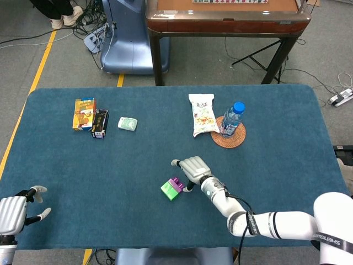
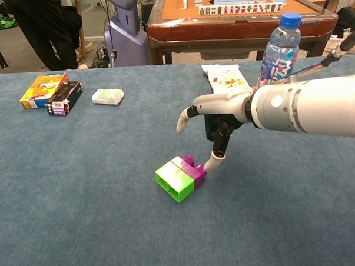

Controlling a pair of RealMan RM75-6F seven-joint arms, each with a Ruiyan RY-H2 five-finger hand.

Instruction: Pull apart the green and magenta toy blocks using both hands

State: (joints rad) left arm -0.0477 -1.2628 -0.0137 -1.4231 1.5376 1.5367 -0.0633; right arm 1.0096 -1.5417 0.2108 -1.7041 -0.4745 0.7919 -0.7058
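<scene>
The blue surface (image 2: 80,190) has the right hand (image 2: 219,114) hovering mid-table, fingers spread, one fingertip (image 2: 210,163) touching the magenta block (image 2: 192,169). That's still joined to the green block (image 2: 175,181), just left of the hand. The left hand (image 1: 16,208) sits spread at the near left edge, holding nothing.

We're in a robot lab or test room: a blue felt tabletop (image 1: 276,143) stands on a bare grey floor (image 1: 209,61) marked with yellow tape (image 1: 41,61). Cables (image 1: 83,25) trail across that floor to a blue machine base (image 1: 127,52). Behind sits a mahjong table (image 2: 237,15) with tiles, and a tripod (image 1: 259,58) stands beneath it.
</scene>
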